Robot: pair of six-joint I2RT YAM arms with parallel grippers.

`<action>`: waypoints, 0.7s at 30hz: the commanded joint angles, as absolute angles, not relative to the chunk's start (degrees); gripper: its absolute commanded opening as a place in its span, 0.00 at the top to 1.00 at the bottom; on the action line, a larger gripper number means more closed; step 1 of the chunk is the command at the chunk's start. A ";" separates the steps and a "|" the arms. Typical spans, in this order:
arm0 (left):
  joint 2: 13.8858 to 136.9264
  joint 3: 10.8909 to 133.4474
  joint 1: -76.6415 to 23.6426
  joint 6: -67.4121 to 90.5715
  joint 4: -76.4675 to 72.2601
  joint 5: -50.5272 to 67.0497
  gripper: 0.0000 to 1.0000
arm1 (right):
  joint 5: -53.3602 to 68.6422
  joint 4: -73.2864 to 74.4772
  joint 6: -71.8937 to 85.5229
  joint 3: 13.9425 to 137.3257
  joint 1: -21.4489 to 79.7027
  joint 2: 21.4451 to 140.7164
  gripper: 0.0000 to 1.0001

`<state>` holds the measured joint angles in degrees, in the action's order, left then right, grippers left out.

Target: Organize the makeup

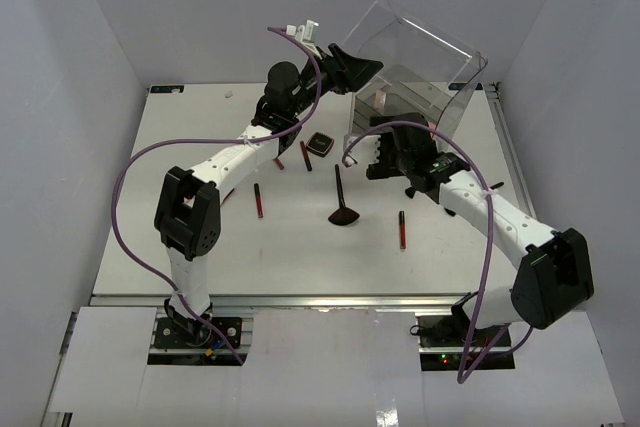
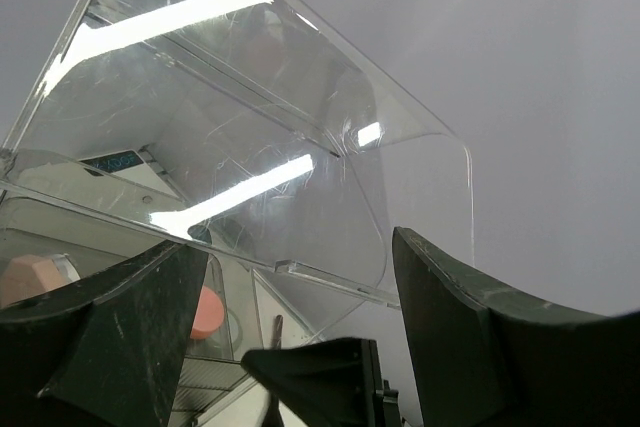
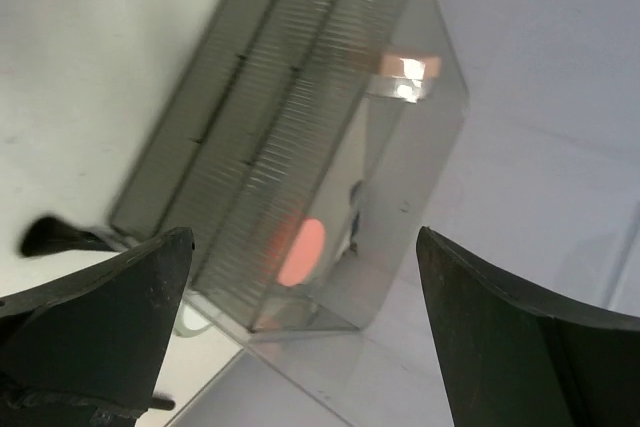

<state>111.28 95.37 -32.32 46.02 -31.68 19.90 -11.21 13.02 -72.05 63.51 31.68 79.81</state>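
Note:
The clear drawer box (image 1: 455, 97) stands at the back right with its lid (image 1: 420, 42) raised. A pink puff (image 1: 380, 99) lies inside it (image 3: 300, 252). My left gripper (image 1: 358, 65) is up at the lid's left side, open, and the lid's edge (image 2: 330, 282) crosses between its wide fingers (image 2: 298, 247). My right gripper (image 1: 378, 149) hangs open in front of the box, nothing between its fingers (image 3: 302, 237). On the table lie a square black compact (image 1: 319, 143), a fan-headed brush (image 1: 343, 209) and dark-red pencils (image 1: 258, 199), (image 1: 402, 229), (image 1: 305, 154).
Grey walls close the table in on three sides. The box has ribbed compartments (image 3: 250, 137) inside. Purple cables (image 1: 130, 197) loop off both arms. The table's near edge is a metal rail (image 1: 320, 299).

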 commanded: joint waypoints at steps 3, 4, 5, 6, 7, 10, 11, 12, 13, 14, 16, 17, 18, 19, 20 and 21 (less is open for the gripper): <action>109.42 97.03 -31.99 45.96 -33.40 19.78 0.16 | 21.61 38.18 -63.49 61.12 30.37 72.46 0.01; 109.34 96.94 -31.99 45.91 -33.46 19.80 0.16 | 23.47 38.71 -61.94 59.99 29.44 71.19 0.01; 109.25 96.86 -31.99 45.85 -33.51 19.83 0.16 | 25.33 39.24 -60.39 58.87 28.51 69.92 0.01; 109.17 96.77 -31.99 45.80 -33.57 19.86 0.16 | 27.19 39.77 -58.83 57.75 27.58 68.66 0.01; 109.16 96.69 -31.99 45.79 -33.57 19.95 0.16 | 28.24 40.39 -58.38 56.34 27.51 67.40 0.01; 108.93 96.60 -31.99 45.64 -33.60 20.04 0.16 | 30.14 41.69 -56.76 51.44 19.59 62.01 0.01; 108.82 96.44 -31.99 45.70 -33.66 20.04 0.16 | 30.54 42.52 -57.09 50.72 16.48 60.96 0.02; 108.71 96.23 -31.99 45.70 -33.76 20.09 0.16 | 30.58 43.05 -57.22 50.25 11.61 60.25 0.02; 108.60 96.02 -31.98 45.69 -33.86 20.11 0.16 | 30.64 43.42 -57.25 49.88 6.99 59.76 0.02; 108.45 95.82 -31.93 45.64 -33.96 20.07 0.16 | 30.83 43.48 -57.06 49.68 3.63 59.71 0.03; 108.37 95.63 -31.90 45.62 -34.25 20.04 0.16 | 31.66 43.51 -56.39 50.05 -4.39 60.72 0.03; 108.42 95.63 -31.90 45.72 -34.33 20.09 0.16 | 32.42 43.24 -55.28 50.41 -8.43 62.25 0.03; 108.48 95.65 -31.90 45.88 -34.43 20.15 0.16 | 33.55 42.79 -53.86 51.18 -12.42 63.95 0.03; 108.53 95.70 -31.90 46.07 -34.58 20.20 0.16 | 35.12 42.15 -52.20 52.45 -16.40 65.72 0.03; 108.66 95.71 -31.90 46.22 -34.75 20.25 0.16 | 36.10 41.69 -49.91 53.76 -18.47 68.03 0.04; 108.84 95.74 -31.90 46.36 -34.91 20.31 0.16 | 36.58 41.05 -47.30 55.00 -19.58 70.55 0.04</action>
